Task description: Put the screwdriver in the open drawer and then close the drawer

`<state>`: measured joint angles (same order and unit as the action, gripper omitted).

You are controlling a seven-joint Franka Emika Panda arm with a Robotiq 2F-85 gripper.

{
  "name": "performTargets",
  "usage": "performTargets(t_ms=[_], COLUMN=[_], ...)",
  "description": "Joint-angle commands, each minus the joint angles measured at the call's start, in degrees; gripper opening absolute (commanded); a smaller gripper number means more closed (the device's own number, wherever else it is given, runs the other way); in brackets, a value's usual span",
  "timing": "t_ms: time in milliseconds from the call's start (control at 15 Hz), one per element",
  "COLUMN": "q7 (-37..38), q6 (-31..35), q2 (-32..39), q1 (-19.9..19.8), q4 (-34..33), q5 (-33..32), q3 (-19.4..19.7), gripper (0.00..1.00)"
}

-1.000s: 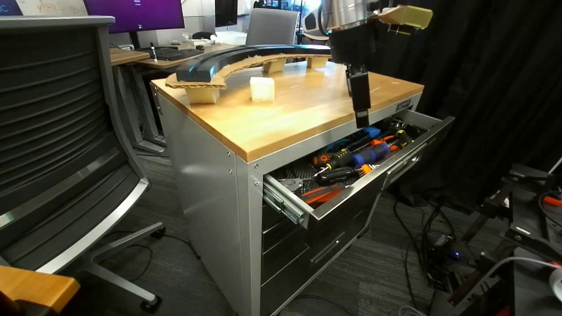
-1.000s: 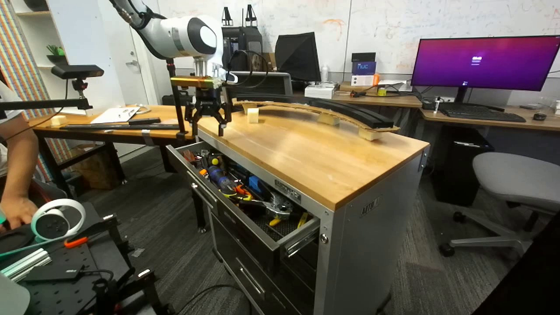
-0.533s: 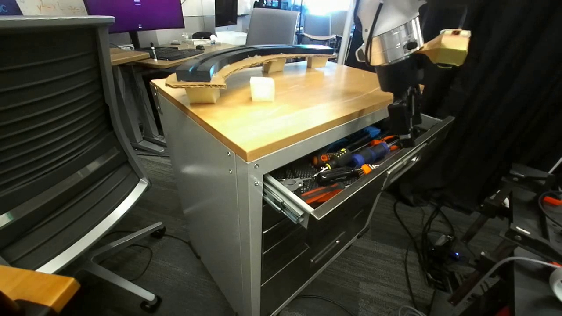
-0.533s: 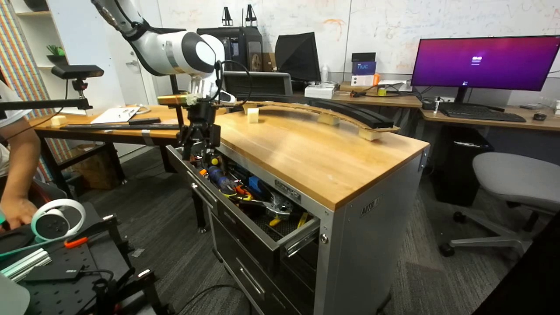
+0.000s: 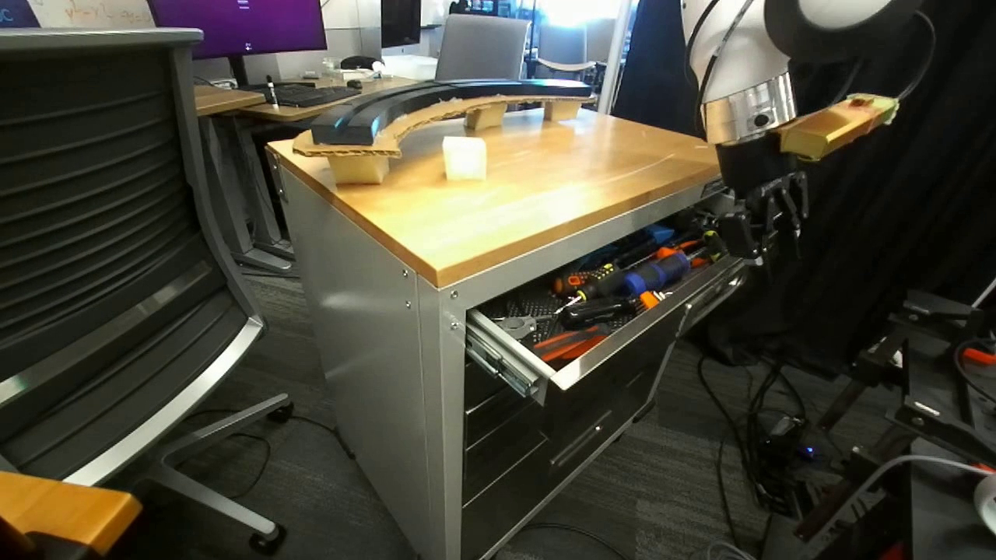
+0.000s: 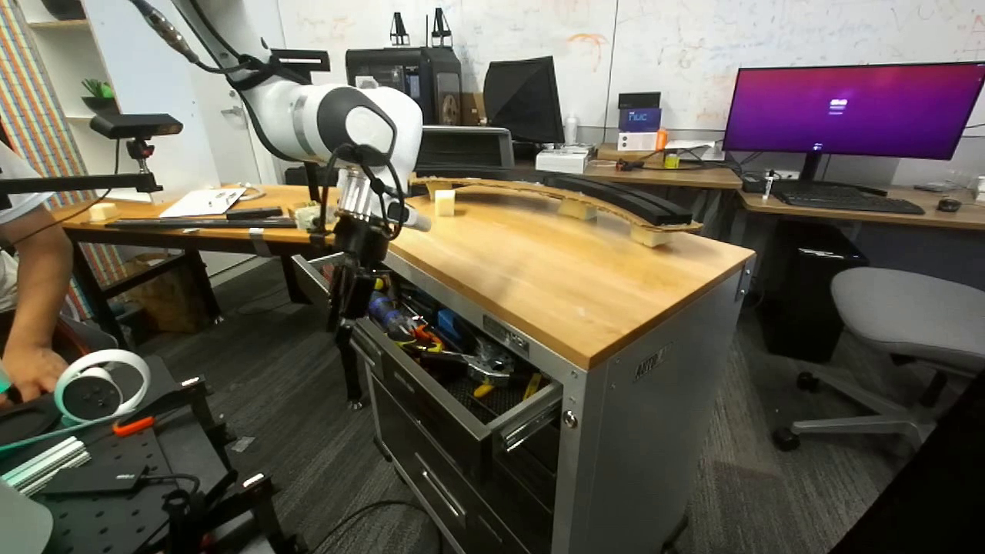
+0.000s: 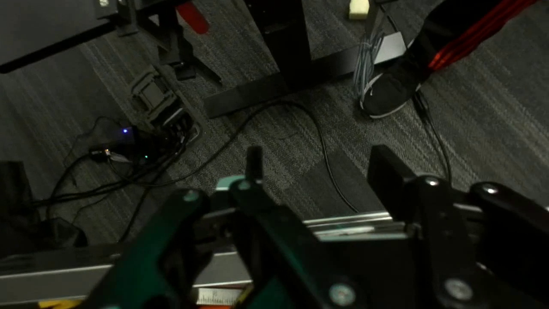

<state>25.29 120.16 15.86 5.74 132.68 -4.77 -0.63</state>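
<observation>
In an exterior view: black two-fingered gripper (image 5: 774,247), at the front edge of a wide, shallow grey metal drawer (image 5: 622,339), standing open. In an exterior view: mixed hand tools (image 6: 389,315) inside; small, stubby black screwdriver not singled out (presumably among them). Wrist view: black fingers (image 7: 388,184), spread, nothing pinched, grey carpet (image 7: 296,159) between. Step, as judged: closing. Next move: bear on the outer front, push inward.

Pale sheen on wooden top (image 5: 537,167), dim floor (image 7: 291,167) in wrist view, blurred fingers (image 7: 389,184)
</observation>
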Motion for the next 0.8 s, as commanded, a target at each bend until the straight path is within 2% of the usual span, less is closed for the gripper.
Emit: performTargets(t_ms=[0, 267, 333, 533, 733], q7=[5.5, 12.0, 14.3, 21.1, 25.5], q6=[7.9, 13.0, 14.7, 20.3, 21.5], q2=[1.6, 1.9, 2.3, 3.7, 7.1], q1=[-0.3, 0.7, 1.1, 2.0, 2.6], q4=[-0.2, -1.6, -2.1, -2.8, -3.7], q5=[3.4, 3.4, 2.4, 0.7, -0.9], q3=[1.3, 2.4, 2.8, 3.9, 4.9], gripper=[0.32, 0.03, 0.00, 0.00, 0.00])
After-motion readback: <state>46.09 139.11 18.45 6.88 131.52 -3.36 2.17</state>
